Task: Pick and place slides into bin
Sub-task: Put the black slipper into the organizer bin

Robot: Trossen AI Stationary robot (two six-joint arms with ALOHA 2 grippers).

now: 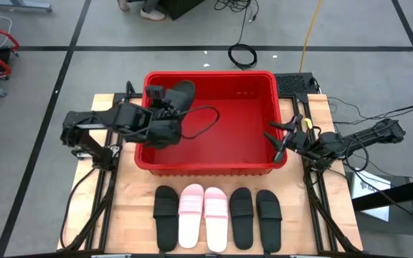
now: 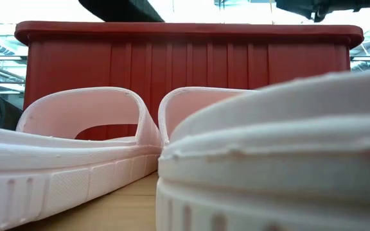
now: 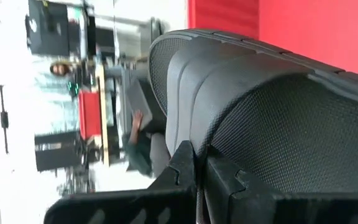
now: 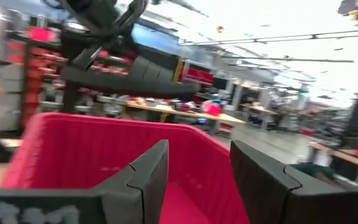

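Observation:
My left gripper [image 1: 165, 107] is shut on a black slide [image 1: 182, 94], held above the far left corner of the red bin [image 1: 214, 166]. The slide fills the left wrist view [image 3: 272, 106] and shows far off in the right wrist view [image 4: 129, 71]. My right gripper [image 1: 278, 140] is open and empty at the bin's right wall, its fingers [image 4: 148, 171] pointing over the bin's inside [image 4: 104, 155]. Five slides lie flat on their soles in a row on the table in front of the bin: black [image 1: 165, 215], pink [image 1: 191, 215], pink [image 1: 215, 215], black [image 1: 241, 213], black [image 1: 268, 213]. My left gripper pinches the black slide between its two fingers [image 3: 182, 167] at the edge of the broad textured strap [image 3: 194, 146]. The fingers slope down from the table's left side. The slide is level, sole down, and sticks out beyond the fingers, lifted clear over the bin.
The bin's near wall [image 2: 185, 58] stands right behind the row of slides, with the two pink ones [image 2: 76, 135] closest to the low camera. A black cable [image 1: 210, 122] hangs from the left arm across the bin. There is bare wood on both sides of the row.

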